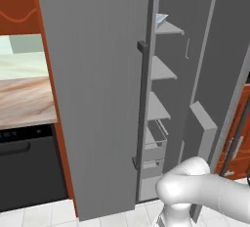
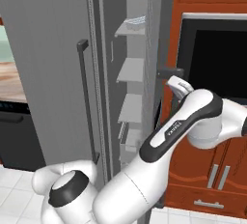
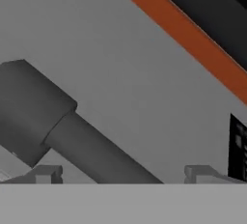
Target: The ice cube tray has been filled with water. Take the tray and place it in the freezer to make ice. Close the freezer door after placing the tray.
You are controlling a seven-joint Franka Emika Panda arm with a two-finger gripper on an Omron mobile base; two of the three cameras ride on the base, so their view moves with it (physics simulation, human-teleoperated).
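Observation:
The ice cube tray (image 1: 161, 19) (image 2: 134, 23) lies on the top shelf inside the freezer (image 1: 171, 99). The freezer door (image 1: 227, 50) (image 2: 167, 25) stands swung open to the right. My gripper (image 2: 175, 85) is on the door's outer side, at its dark vertical bar handle (image 2: 169, 71). In the hand view the handle (image 3: 91, 150) runs diagonally, very close, and passes between my spread fingertips (image 3: 46, 174). The gripper (image 3: 123, 175) is open and straddles the bar without clasping it. The black dispenser panel (image 3: 239, 146) shows at the right edge.
The plain grey door (image 1: 97, 99) with its own bar handle (image 1: 141, 103) is shut on the left. Lower shelves and drawers (image 1: 155, 145) fill the freezer. A wood counter (image 1: 24, 99) lies left. Red-brown cabinets and a black oven (image 2: 212, 59) stand just right of the open door.

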